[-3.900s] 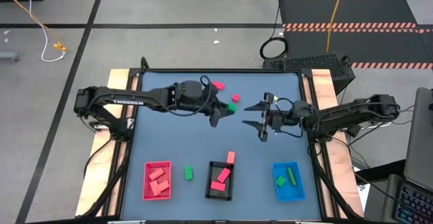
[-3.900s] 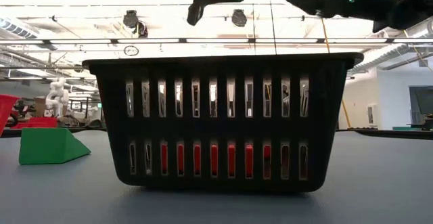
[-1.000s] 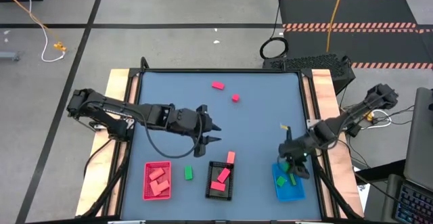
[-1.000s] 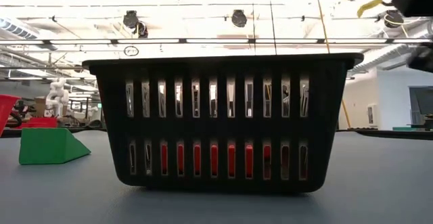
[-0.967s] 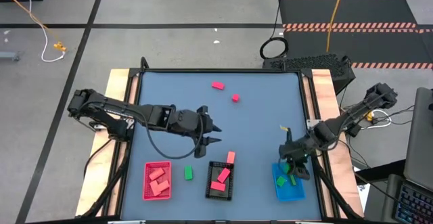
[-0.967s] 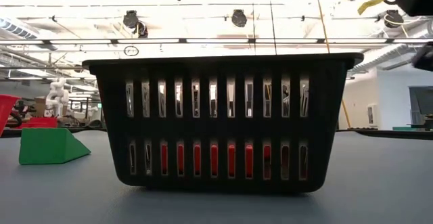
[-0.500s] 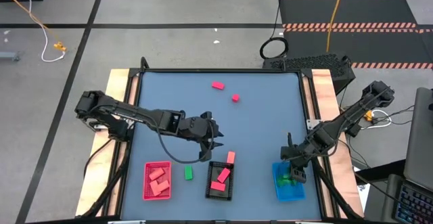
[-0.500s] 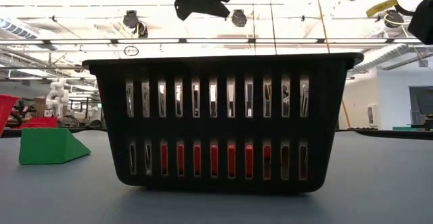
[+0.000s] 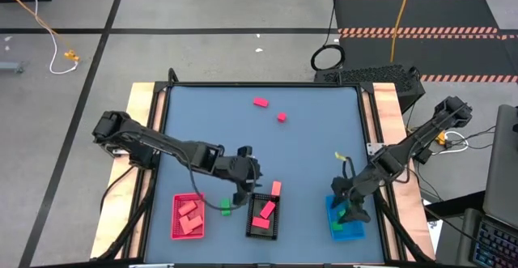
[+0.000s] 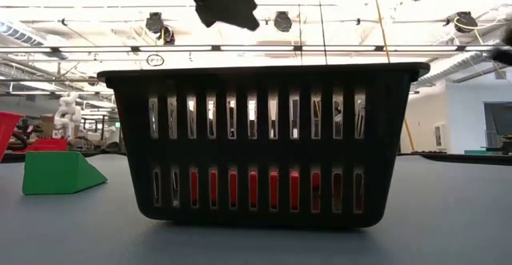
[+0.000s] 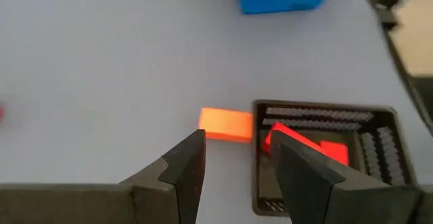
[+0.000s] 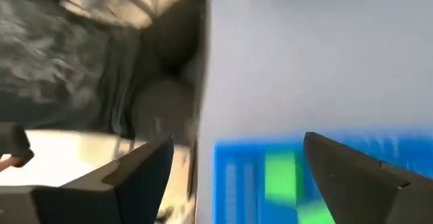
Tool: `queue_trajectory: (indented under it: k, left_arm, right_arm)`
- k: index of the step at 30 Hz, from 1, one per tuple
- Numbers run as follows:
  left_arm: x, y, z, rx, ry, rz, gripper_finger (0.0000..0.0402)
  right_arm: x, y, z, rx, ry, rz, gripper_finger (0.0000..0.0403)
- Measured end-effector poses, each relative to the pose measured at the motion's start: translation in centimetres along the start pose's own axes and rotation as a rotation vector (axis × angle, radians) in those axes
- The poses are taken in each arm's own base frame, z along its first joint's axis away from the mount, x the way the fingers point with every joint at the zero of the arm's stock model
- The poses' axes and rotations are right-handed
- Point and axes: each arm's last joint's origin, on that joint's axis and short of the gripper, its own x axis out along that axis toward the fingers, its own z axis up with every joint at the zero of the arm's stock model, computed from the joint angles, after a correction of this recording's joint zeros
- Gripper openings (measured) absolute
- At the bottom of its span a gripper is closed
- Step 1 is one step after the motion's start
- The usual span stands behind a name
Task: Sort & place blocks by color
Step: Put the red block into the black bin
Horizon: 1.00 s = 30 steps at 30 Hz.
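My left gripper [image 9: 241, 192] [image 11: 237, 137] is open and hovers by the black tray's [image 9: 252, 229] far left corner. A green wedge [image 9: 226, 207] [image 10: 60, 173] lies flat on the table just left of it. A salmon block [image 9: 276, 189] [image 11: 225, 124] lies against the black tray's far edge, straight ahead of the left fingers. Pink-red blocks [image 9: 263, 214] [image 11: 298, 139] sit in the black tray. My right gripper [image 9: 346, 209] [image 12: 237, 139] is open wide above the blue tray [image 9: 356, 231], which holds green blocks [image 12: 281, 176]. Salmon blocks [image 9: 189, 214] fill the red tray [image 9: 175, 223].
Two pink-red blocks [image 9: 260, 102] [image 9: 281, 116] lie loose near the table's far edge. The three trays stand in a row along the near edge. The table's raised rim [image 9: 162, 138] and wooden side strips bound the work area. The middle of the table [image 9: 307, 155] is bare.
My left gripper has moved toward the near edge, still pointing right, and now sits beside the green wedge and the black tray. My right gripper has moved a long way toward the near edge, over the blue tray.
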Motion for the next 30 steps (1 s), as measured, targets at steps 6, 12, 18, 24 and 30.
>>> queue_trajectory:
  k: [6, 12, 18, 24, 30]
  left_arm:
    - [1.7, -0.1, -1.0, -0.118, 0.067, 0.052, 0.0168]
    - [1.7, 1.4, -1.7, -0.167, 0.135, 0.167, 0.0168]
    - [0.7, 4.0, -0.8, -0.212, 0.078, 0.264, 0.0168]
    - [-0.4, 7.7, 0.0, -0.197, 0.051, 0.227, 0.0168]
    - [-2.9, 12.5, 0.8, -0.191, -0.024, 0.225, 0.0168]
  right_arm:
    - [-0.3, -0.4, 1.5, -0.273, -0.249, -0.172, 0.0318]
    - [-0.8, -2.2, 3.2, -0.404, -0.393, -0.475, 0.0318]
    - [-1.9, -5.0, 5.9, -0.384, -0.522, -0.719, 0.0318]
    - [-3.1, -8.5, 9.0, -0.313, -0.505, -0.749, 0.0318]
    - [-3.7, -12.4, 12.6, -0.254, -0.410, -0.765, 0.0318]
